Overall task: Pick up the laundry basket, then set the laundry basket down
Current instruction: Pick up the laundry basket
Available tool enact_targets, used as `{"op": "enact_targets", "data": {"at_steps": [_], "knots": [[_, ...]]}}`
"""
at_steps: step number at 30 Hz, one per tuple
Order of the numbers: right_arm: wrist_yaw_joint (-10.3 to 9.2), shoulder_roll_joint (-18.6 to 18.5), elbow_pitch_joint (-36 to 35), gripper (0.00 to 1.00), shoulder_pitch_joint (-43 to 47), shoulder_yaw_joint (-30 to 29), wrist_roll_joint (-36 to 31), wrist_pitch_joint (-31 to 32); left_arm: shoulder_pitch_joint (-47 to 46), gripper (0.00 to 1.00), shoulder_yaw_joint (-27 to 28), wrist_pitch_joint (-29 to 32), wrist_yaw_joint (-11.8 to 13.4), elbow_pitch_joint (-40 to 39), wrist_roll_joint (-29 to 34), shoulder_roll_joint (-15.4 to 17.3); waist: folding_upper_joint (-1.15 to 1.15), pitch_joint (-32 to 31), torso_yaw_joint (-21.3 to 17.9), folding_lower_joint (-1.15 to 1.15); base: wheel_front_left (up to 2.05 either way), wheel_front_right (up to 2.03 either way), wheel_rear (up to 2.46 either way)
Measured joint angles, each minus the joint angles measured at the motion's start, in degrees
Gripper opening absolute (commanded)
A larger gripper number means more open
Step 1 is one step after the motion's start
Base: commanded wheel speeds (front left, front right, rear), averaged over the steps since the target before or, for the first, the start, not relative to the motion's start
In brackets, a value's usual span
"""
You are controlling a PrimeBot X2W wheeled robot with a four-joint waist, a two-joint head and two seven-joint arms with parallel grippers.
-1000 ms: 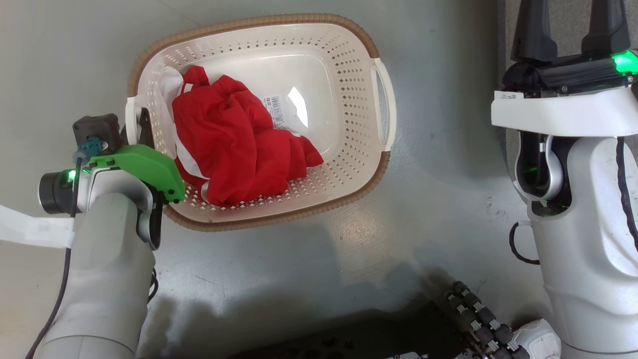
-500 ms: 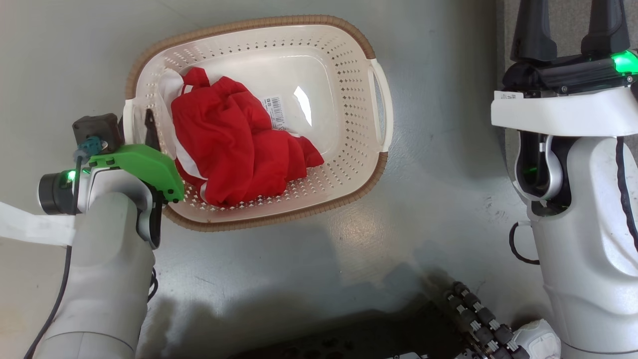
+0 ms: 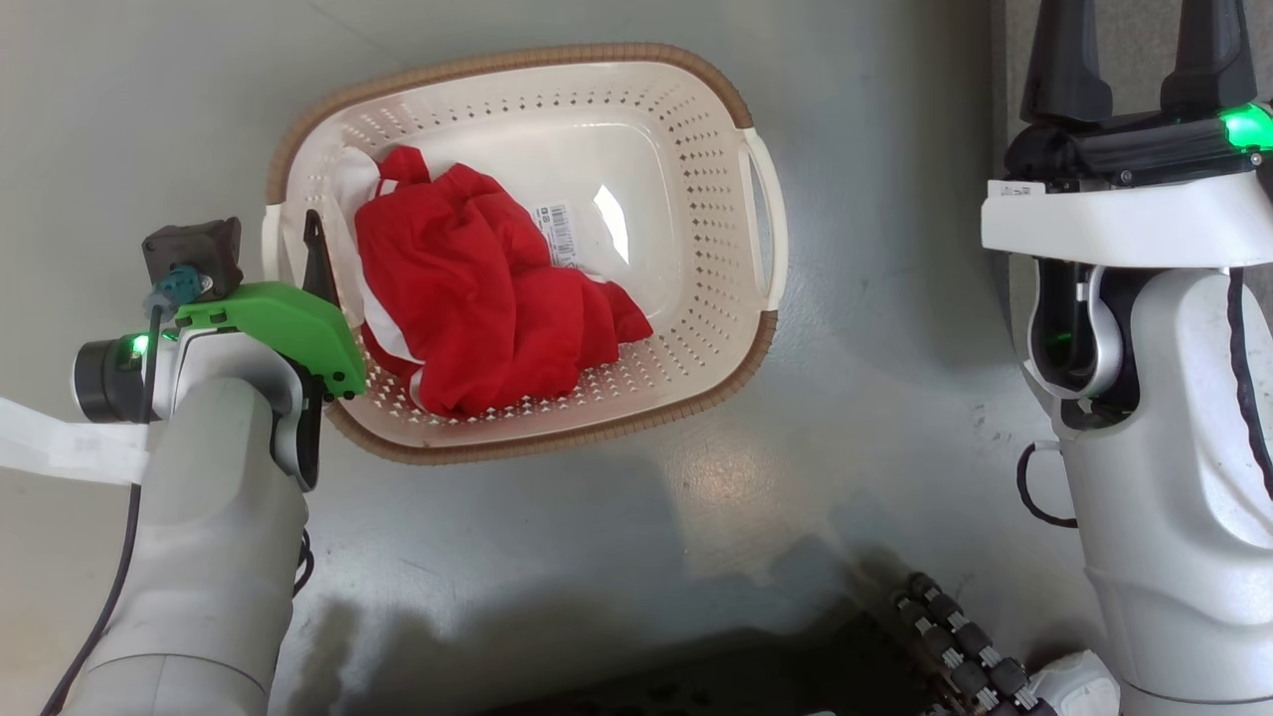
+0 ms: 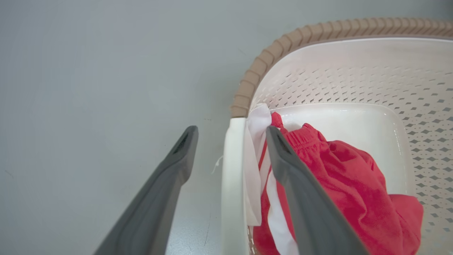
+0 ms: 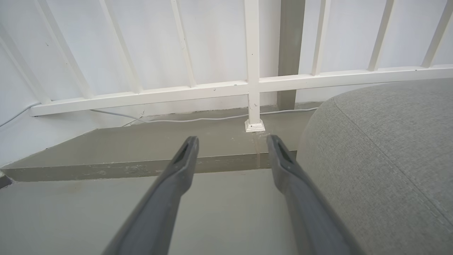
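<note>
The laundry basket (image 3: 517,58), cream-white and perforated with a brown woven-look rim, stands on the grey floor with a red and white garment (image 3: 487,308) inside. My left gripper (image 3: 290,247) is open and straddles the basket's left white handle (image 3: 271,234). In the left wrist view one finger is outside that handle (image 4: 233,177) and the other is inside against the garment (image 4: 336,170), with a gap on both sides; the rim (image 4: 283,39) curves away above my left gripper (image 4: 230,132). My right gripper (image 3: 1137,45) stands open and empty far to the basket's right, and it (image 5: 230,140) points at a railing.
A grey fabric sofa arm (image 5: 382,159) lies to the right of the right gripper. Ahead of it are a low floor step (image 5: 141,166) and a white railing (image 5: 253,85). My dark base (image 3: 696,686) and a cable chain (image 3: 955,646) sit at the bottom of the head view.
The left gripper's inner finger has spread away from the handle, further into the basket. The basket looks slightly smaller and lower in the head view. The right arm has not moved.
</note>
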Motion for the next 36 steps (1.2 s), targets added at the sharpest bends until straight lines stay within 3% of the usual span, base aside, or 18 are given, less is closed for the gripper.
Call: {"op": "enact_targets", "data": {"at_steps": [6, 17, 36], "knots": [[-0.01, 0.0, 1.3, 1.0, 0.0, -0.4, 0.0, 0.0, 0.0, 1.0, 0.5, 0.0, 0.0, -1.8, 0.0, 0.0, 0.0, -1.6, 0.5, 0.0, 0.0, 0.0, 0.0], [0.02, 0.0, 5.1, 1.0, 2.1, -1.5, -1.3, 0.0, 0.7, 1.0, 3.5, -0.2, 0.0, -14.9, 0.0, -0.1, 0.0, -6.4, 1.8, 0.0, 0.0, 0.0, 0.0], [1.31, 0.1, 10.1, 1.0, 11.6, -3.2, -2.8, 0.0, 15.2, 1.0, 7.0, -0.3, -0.1, -32.9, 3.0, -0.3, 0.0, -20.4, 4.6, 0.0, 0.0, 0.0, 0.0]]}}
